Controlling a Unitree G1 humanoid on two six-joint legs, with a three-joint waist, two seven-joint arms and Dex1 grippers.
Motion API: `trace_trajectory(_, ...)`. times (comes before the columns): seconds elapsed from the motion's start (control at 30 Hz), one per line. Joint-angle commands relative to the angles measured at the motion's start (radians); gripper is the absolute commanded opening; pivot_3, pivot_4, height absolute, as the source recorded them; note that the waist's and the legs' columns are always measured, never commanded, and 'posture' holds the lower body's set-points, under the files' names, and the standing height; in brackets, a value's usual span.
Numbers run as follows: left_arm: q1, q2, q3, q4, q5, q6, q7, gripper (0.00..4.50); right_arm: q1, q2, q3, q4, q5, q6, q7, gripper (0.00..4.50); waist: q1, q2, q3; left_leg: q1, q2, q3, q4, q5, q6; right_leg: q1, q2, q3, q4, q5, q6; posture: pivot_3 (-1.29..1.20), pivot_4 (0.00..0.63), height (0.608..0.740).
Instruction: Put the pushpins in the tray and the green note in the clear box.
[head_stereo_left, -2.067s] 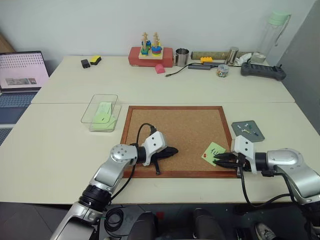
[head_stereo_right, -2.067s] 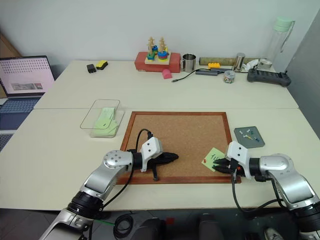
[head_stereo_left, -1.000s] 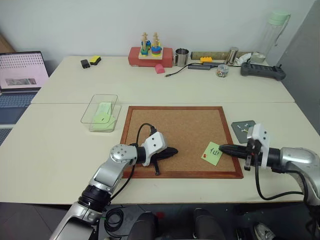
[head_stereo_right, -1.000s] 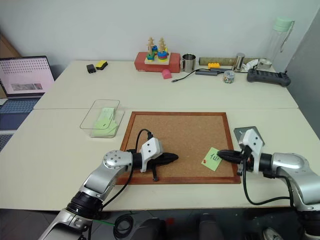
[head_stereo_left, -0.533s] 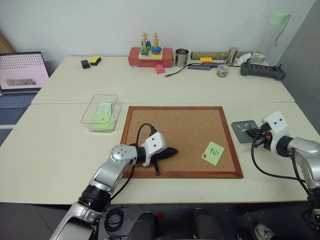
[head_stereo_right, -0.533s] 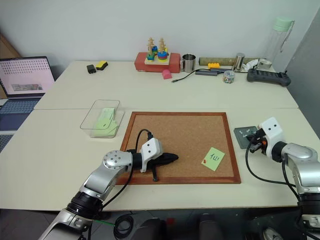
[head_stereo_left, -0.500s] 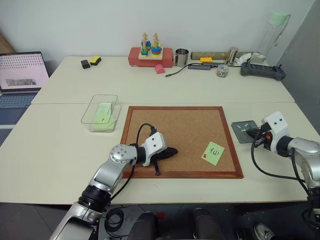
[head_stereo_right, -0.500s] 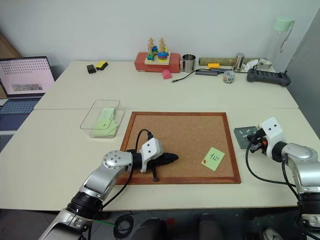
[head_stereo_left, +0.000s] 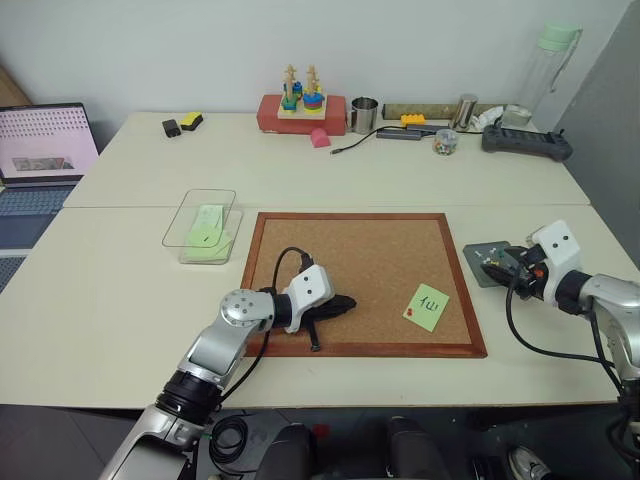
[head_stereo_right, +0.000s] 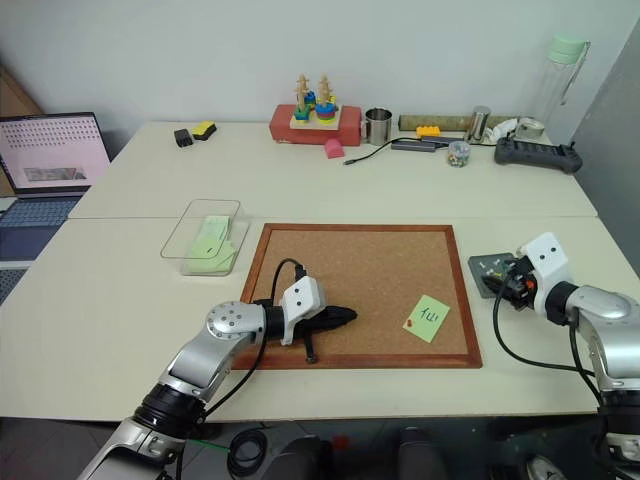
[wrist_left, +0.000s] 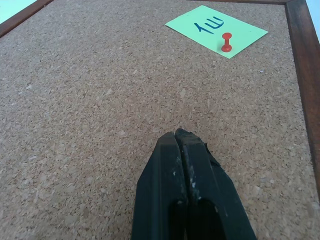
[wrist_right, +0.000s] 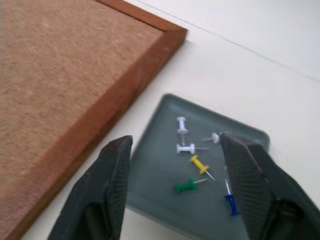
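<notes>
Over small dark-grey square tray (wrist_right: 200, 165), your right hand (wrist_right: 175, 150) spread wide, empty; green pushpin (wrist_right: 186, 186) lies inside among others. Red pushpin (wrist_left: 226, 44) pins light-green handwritten note (wrist_left: 216, 30) to cork board (head_stereo_left: 360, 260). Left hand (wrist_left: 181, 145) pinched shut, empty. Clear plastic box (head_stereo_left: 203, 224) well apart.

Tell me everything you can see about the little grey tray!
The tray is a small, flat, dark-grey square with a low rim and rounded corners; it looks like smooth plastic. It lies flat on the pale table, just off the cork board's right edge without touching it. Loose pushpins lie inside: white ones, a yellow, a green and a blue. The right gripper hovers open above it.
</notes>
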Motion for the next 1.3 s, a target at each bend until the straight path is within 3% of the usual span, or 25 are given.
trace_trajectory(0.03,0.020,0.010,-0.032,0.028,0.032,0.012,-0.014,0.00,0.057,-0.062,0.050,-0.245,0.088,-0.020,0.183,3.28,0.000,0.001,-0.001,0.000,0.000,0.000,0.000,0.000,0.000,0.000,0.000,0.000,0.000,0.000,0.000,0.00,0.150,0.740)
trace_trajectory(0.2,0.011,0.008,-0.036,0.037,0.036,0.009,-0.016,0.00,0.071,-0.054,0.153,-0.353,0.097,-0.015,0.249,3.28,-0.001,0.001,-0.001,0.004,0.000,-0.001,0.000,0.000,0.000,0.005,0.000,-0.001,-0.002,0.000,0.000,0.00,0.150,0.740)
trace_trajectory(0.43,0.005,0.009,-0.041,0.039,0.040,0.008,-0.015,0.00,0.051,0.036,0.279,-0.272,0.025,-0.079,0.231,3.28,0.000,0.000,-0.001,0.010,0.001,-0.005,-0.001,0.000,0.000,0.015,0.000,-0.003,-0.011,-0.001,0.001,0.00,0.150,0.740)
trace_trajectory(0.67,0.014,0.014,-0.038,0.026,0.039,0.014,-0.010,0.00,0.047,0.087,0.281,-0.188,0.016,-0.118,0.224,3.28,0.001,0.000,-0.001,0.010,0.001,-0.006,-0.001,0.000,0.000,0.015,0.000,-0.003,-0.011,-0.001,0.001,0.00,0.150,0.740)
trace_trajectory(0.77,0.015,0.015,-0.038,0.025,0.039,0.016,-0.010,0.00,0.043,0.101,0.272,-0.167,0.026,-0.118,0.225,2.83,0.000,0.000,-0.001,0.010,0.001,-0.006,-0.001,0.000,0.000,0.015,0.000,-0.003,-0.011,-0.001,0.001,0.00,0.150,0.740)
trace_trajectory(1.17,0.022,0.022,-0.038,0.017,0.039,0.016,-0.015,0.00,0.045,0.126,0.262,-0.143,0.042,-0.099,0.224,0.09,0.000,0.000,-0.001,0.010,0.001,-0.006,-0.002,0.000,0.000,0.015,0.000,-0.003,-0.011,-0.001,0.002,0.00,0.150,0.740)
trace_trajectory(1.3,0.023,0.024,-0.038,0.018,0.039,0.015,-0.016,0.00,0.041,0.137,0.240,-0.152,0.076,-0.070,0.218,0.01,-0.001,0.000,-0.001,0.010,0.001,-0.006,-0.002,0.000,0.000,0.014,0.001,-0.003,-0.011,-0.001,0.001,0.00,0.150,0.740)
